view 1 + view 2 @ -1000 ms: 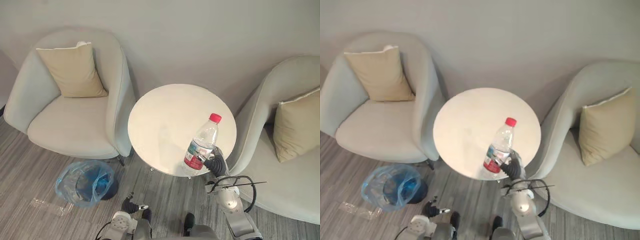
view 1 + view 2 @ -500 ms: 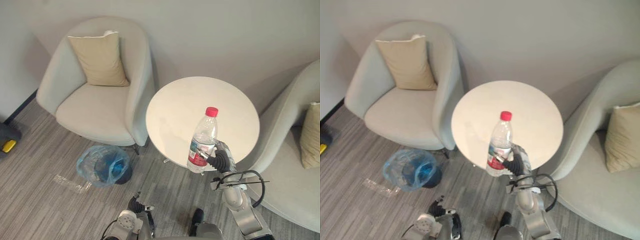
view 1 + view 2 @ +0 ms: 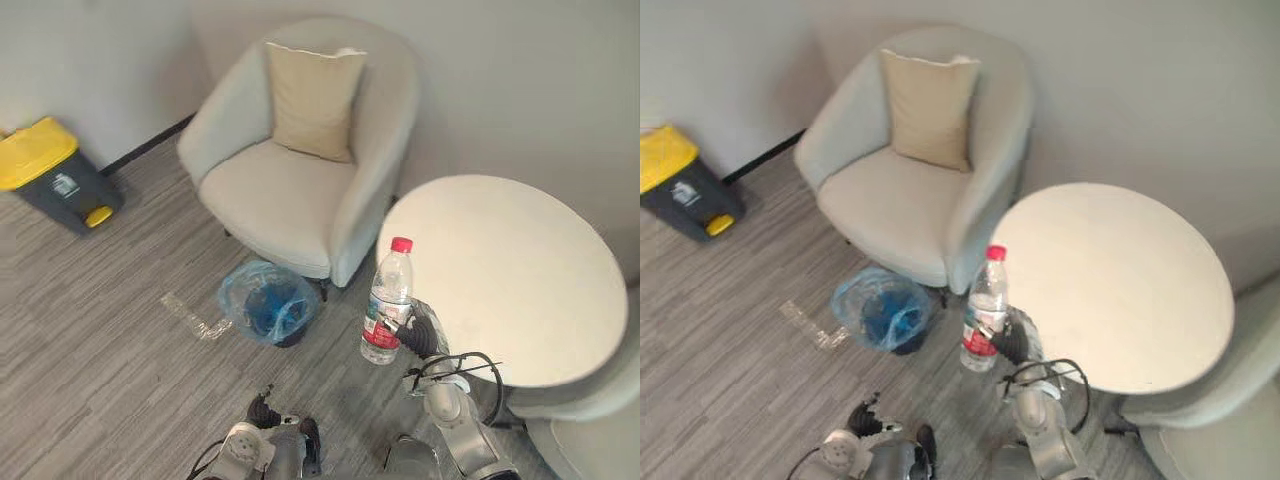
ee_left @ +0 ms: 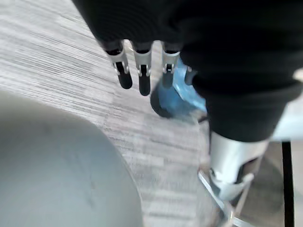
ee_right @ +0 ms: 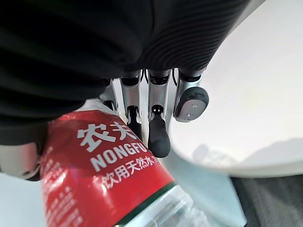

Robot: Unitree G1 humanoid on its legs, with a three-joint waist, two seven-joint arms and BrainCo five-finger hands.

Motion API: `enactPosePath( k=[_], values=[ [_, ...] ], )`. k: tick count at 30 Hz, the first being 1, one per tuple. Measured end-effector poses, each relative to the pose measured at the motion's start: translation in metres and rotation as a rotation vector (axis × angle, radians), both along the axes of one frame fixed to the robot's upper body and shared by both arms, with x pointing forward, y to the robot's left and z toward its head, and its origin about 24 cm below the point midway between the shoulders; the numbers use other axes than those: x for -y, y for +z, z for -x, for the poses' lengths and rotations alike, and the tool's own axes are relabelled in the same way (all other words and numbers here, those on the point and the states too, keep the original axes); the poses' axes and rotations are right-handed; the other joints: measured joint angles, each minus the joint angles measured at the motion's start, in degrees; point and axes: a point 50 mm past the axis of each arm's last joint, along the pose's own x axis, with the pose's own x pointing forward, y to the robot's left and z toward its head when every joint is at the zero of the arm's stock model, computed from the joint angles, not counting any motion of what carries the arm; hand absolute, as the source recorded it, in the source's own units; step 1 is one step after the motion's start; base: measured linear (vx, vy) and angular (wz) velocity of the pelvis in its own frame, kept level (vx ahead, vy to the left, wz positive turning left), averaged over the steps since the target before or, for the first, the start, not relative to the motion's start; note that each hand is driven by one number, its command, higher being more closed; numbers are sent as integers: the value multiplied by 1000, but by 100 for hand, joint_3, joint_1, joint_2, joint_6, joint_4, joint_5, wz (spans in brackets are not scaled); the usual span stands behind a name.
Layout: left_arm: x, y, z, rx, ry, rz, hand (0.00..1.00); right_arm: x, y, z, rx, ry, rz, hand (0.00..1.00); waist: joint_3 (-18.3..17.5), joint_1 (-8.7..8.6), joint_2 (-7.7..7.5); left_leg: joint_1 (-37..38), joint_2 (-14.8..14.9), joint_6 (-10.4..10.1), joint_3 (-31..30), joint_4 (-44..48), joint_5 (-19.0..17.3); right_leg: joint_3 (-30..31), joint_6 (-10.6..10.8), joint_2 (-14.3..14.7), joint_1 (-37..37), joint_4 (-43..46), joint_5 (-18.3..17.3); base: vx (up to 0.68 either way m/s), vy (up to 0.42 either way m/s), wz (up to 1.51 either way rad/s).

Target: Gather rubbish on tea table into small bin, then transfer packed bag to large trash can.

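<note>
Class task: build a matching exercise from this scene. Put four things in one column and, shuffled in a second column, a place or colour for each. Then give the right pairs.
Things
1. water bottle
2. small bin
3. large trash can
4. cushion

Places or colours
A. yellow lid, standing apart from the seats
B. leaning against the armchair's back
C. held in the right hand
D. blue bag inside, on the floor next to the armchair

Pairs: 1-C, 2-D, 3-A, 4-B
</note>
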Motion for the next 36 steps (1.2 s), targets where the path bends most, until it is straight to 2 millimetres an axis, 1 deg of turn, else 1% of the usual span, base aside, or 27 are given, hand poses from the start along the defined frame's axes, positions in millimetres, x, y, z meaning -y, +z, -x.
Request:
enactPosePath(
  k=[1, 2, 3, 4, 5, 6, 7, 8, 10, 11, 12, 13, 14, 15, 16, 17, 18, 19, 20, 22, 23, 26, 28, 29, 32, 34, 36],
  values=[
    [-3, 0, 1, -3, 5, -13, 0, -1, -2, 1, -9, 6, 1, 100, -16, 4, -64, 108, -29, -52, -89, 1, -25, 167, 170, 179, -135, -292, 128, 217, -74, 55],
    [-3, -1, 1, -3, 6, -16, 0, -1, -2, 1, -10, 7, 1, 100, -20, 2, -99, 155, -47, -69, -112, -4, -45, 208, 205, 227, -184, -390, 181, 266, -123, 44],
    [-3, 0, 1, 0, 6, -20, 0, -1, -2, 1, -11, 8, 1, 100, -10, -3, -131, 291, -96, -103, -239, -64, -144, 397, 241, 411, -374, -614, 342, 225, -119, 42],
    [-4, -2, 3, -14, 4, -23, 0, -1, -2, 1, -14, 7, 3, 100, -2, -37, -111, 353, -102, -104, -381, -71, -209, 615, 265, 553, -447, -678, 478, 400, -258, 92],
    [-5, -4, 7, -33, 4, -28, 0, 3, -6, 6, -33, -3, 3, 100, -16, -166, -83, 434, -117, -179, -731, 22, -395, 908, 351, 729, -382, -785, 818, 368, -276, 118],
    [-2, -5, 8, -39, 7, -23, 0, 8, -9, 10, -52, -17, 12, 100, -56, -189, 17, 446, -14, -309, -981, 204, -561, 732, 193, 831, -239, -677, 885, 313, -240, 100],
    [-1, -6, 9, -42, 6, -20, 0, 9, -10, 11, -55, -16, 14, 100, -79, -143, 53, 449, 37, -350, -1001, 213, -587, 637, 129, 847, -225, -667, 832, 344, -233, 67],
    [1, -6, 10, -43, 1, -15, 0, 11, -10, 11, -58, -20, 16, 100, -110, -76, 104, 441, 167, -409, -1044, 217, -578, 433, 4, 915, -166, -598, 734, 262, -184, 48],
    [4, -6, 9, -41, 2, -6, 0, 13, -9, 10, -57, -25, 17, 100, -115, -81, 123, 422, 365, -525, -999, 312, -509, 146, -52, 997, 32, -658, 701, 305, -229, 70],
    [5, -6, 9, -41, 1, -5, 0, 13, -10, 11, -58, -27, 17, 100, -114, -81, 122, 424, 417, -542, -950, 376, -500, 92, -84, 1020, 141, -716, 686, 277, -192, 85],
    [6, -6, 9, -38, -5, -6, 0, 14, -10, 12, -58, -30, 17, 100, -102, -78, 94, 414, 556, -557, -612, 622, -493, 2, -208, 1062, 487, -899, 609, 199, -105, 84],
    [7, -5, 8, -35, -10, -7, 0, 14, -9, 11, -52, -32, 17, 100, -109, -75, 80, 388, 707, -535, -188, 794, -510, -53, -243, 1089, 735, -1067, 587, 219, -116, 84],
    [7, -5, 7, -31, -10, -6, 0, 15, -7, 9, -43, -36, 17, 100, -103, -49, 69, 382, 835, -552, 149, 808, -552, -109, -243, 1089, 860, -1170, 587, 107, -47, 48],
    [7, -5, 7, -30, -10, -6, 0, 16, -6, 8, -39, -39, 18, 100, -106, -36, 65, 376, 892, -569, 281, 796, -564, -123, -243, 1088, 894, -1207, 587, 76, -11, 30],
    [8, -4, 6, -26, -11, -6, 0, 17, -4, 6, -30, -47, 17, 100, -107, -12, 65, 332, 1077, -597, 632, 628, -580, -186, -243, 1050, 963, -1273, 587, 72, 41, 35],
    [8, -4, 5, -24, -20, -10, 0, 18, -2, 4, -17, -56, 11, 100, -105, -19, 60, 271, 1199, -580, 874, 367, -537, -274, -236, 968, 1004, -1313, 585, 52, 53, 37],
    [8, -3, 4, -23, -23, -11, 0, 19, -1, 3, -15, -64, 7, 100, -104, -20, 58, 255, 1230, -563, 925, 273, -483, -301, -235, 931, 1012, -1312, 585, 31, 99, 39],
    [9, -3, 4, -22, -30, -15, 0, 22, -2, 4, -18, -85, -4, 100, -101, -24, 54, 250, 1307, -565, 1080, -26, -202, -369, -148, 856, 1055, -1308, 543, 37, 129, 38],
    [9, -3, 4, -22, -31, -14, 0, 28, -5, 7, -33, -113, -16, 100, -102, -24, 18, 308, 1243, -892, 1122, -188, 103, -403, 65, 735, 1145, -1293, 415, 69, 185, 42],
    [6, -3, 4, -24, -30, -22, 0, 25, -12, 13, -66, -120, -31, 100, -151, 9, -77, 403, 1006, -852, 1121, -219, 129, -333, 218, 573, 1274, -1439, 440, 60, 193, 23],
    [4, -3, 4, -23, -30, -28, 0, 20, -13, 13, -70, -117, -48, 100, -164, 47, -96, 435, 948, -847, 1165, -223, 131, -285, 274, 512, 1313, -1507, 479, 27, 167, -1],
    [-1, -4, 6, -35, -30, -45, 0, 15, -14, 14, -75, -115, -69, 100, -173, 46, -102, 707, 844, -791, 1268, -439, 162, -192, 338, 446, 1469, -1599, 535, 16, 91, -15],
    [-2, -5, 8, -43, -31, -53, 0, 12, -15, 14, -79, -104, -70, 100, -233, 46, -117, 810, 808, -738, 1348, -613, 198, -118, 344, 414, 1445, -1597, 538, -10, 35, -18],
    [-3, -6, 10, -54, -30, -57, 0, 10, -15, 15, -82, -93, -69, 100, -237, 15, -116, 817, 804, -725, 1349, -663, 210, -117, 347, 415, 1427, -1597, 540, -37, 2, -10],
    [-4, -7, 11, -57, -27, -58, 0, 7, -21, 18, -109, -74, -57, 100, -244, 8, -126, 716, 818, -733, 1403, -709, 264, -30, 346, 430, 1197, -1465, 543, -57, -8, -12],
    [-5, -5, 8, -45, -22, -60, 0, 3, -28, 11, -132, -41, -14, 100, -207, 12, -123, 374, 858, -726, 1479, -507, 261, 117, 343, 458, 756, -1174, 544, -115, -1, -28],
    [-8, -1, -1, -16, -5, -65, 0, 1, -26, 2, -117, -25, 11, 100, -43, 18, -109, -30, 935, -673, 1481, -144, 224, 161, 338, 475, 410, -912, 546, -139, 15, -18]
  ],
)
